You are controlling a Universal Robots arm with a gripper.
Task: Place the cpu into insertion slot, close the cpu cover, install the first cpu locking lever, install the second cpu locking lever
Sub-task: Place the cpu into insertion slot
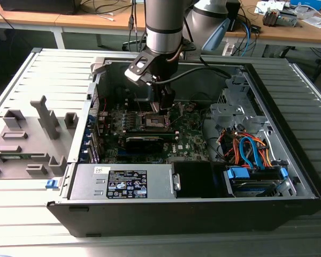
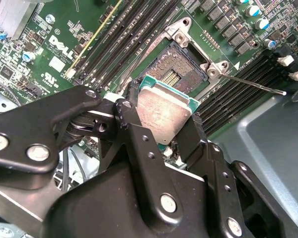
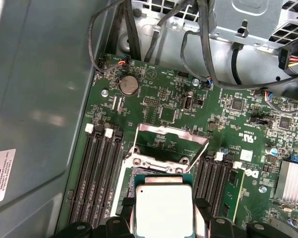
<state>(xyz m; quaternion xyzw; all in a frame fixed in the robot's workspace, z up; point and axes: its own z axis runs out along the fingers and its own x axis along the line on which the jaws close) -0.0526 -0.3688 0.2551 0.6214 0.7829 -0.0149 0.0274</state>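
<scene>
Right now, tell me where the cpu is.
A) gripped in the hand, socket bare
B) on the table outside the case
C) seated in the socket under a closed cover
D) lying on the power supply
A: in the second wrist view the hand grips the cpu by its edges beside the bare socket; in the first wrist view the cover stands open.

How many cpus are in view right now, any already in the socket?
1. The cpu is clamped in the gripper, just above the open socket, whose contact bed lies bare in the second wrist view. The gripper hides some of the board.
</scene>
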